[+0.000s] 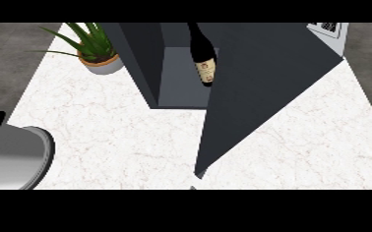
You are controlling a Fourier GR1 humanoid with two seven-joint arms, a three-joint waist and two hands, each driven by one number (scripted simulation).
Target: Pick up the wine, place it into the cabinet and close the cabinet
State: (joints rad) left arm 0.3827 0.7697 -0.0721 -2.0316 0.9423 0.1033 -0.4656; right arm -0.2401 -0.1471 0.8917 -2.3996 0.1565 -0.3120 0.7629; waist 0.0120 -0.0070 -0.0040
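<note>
At my 8 o'clock a round grey metal vessel stands on the surface (109,123). Neither hand shows, so I cannot tell whether either is released or clenched. From 6 o'clock the cabinet door (269,78) stands wide open. Beyond it, at 12 o'clock, the wine (205,69) stands seemingly upright inside the cabinet (181,91), well apart from the metal vessel. I judge the bottle heavy, stiff, smooth and breakable, best wrapped around the body at the label, not the narrow neck.
</note>
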